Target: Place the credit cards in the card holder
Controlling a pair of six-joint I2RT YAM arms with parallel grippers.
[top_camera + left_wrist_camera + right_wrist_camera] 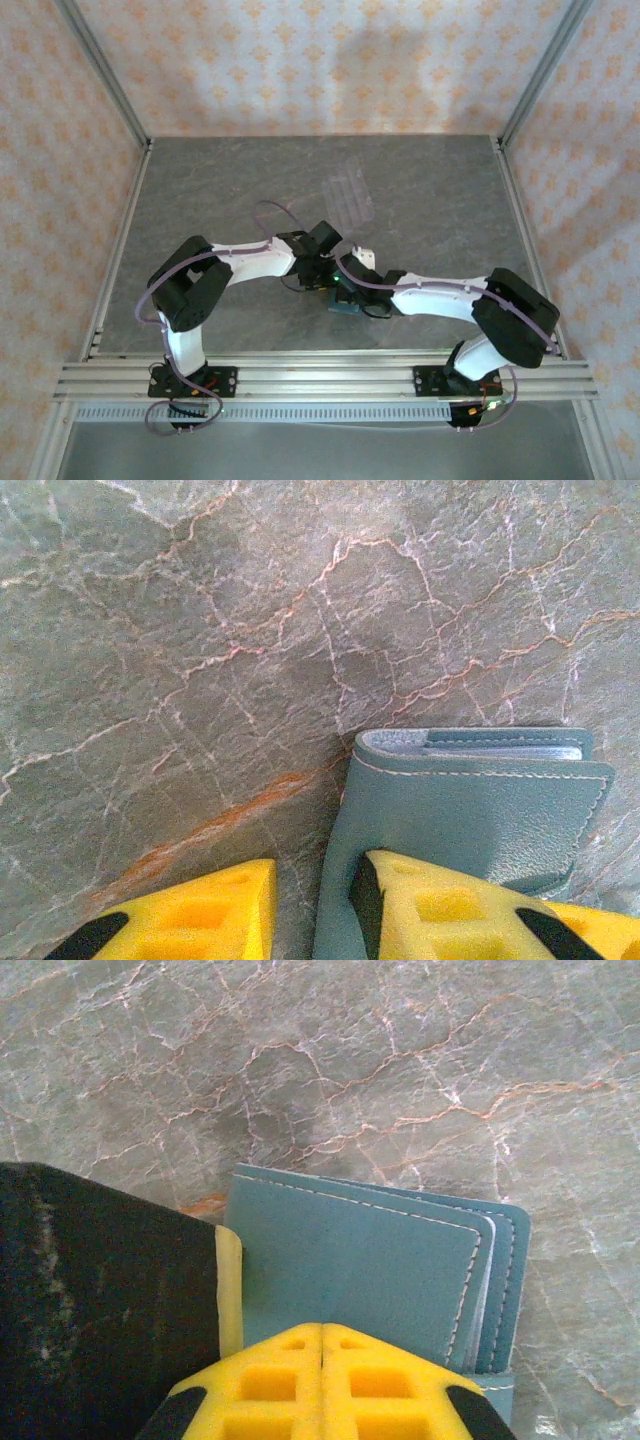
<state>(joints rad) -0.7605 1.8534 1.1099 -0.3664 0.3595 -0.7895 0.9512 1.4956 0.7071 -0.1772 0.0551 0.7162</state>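
**Both claws meet on the card holder**

Top external: the teal card holder (345, 305) lies on the table (200, 200) toward the middle of its near edge. The left claw (322, 272) and right claw (352, 286) converge directly over it. A clear ridged tray (350, 195) sits well apart, toward the far edge.

Left wrist: the left claw (318, 865) is partly spread. One finger is over bare table and the other over the holder's cover, so the holder's side edge runs between the jaws. The layered mouth faces away from this claw.

Right wrist: the right claw (322, 1332) is pressed together, pinching nothing, with its tip on or just above the cover. The stacked open edges lie on the right of this view. The left claw's pad (230, 1290) stands just beside the opposite edge. The right claw looks better placed to lift the cover.
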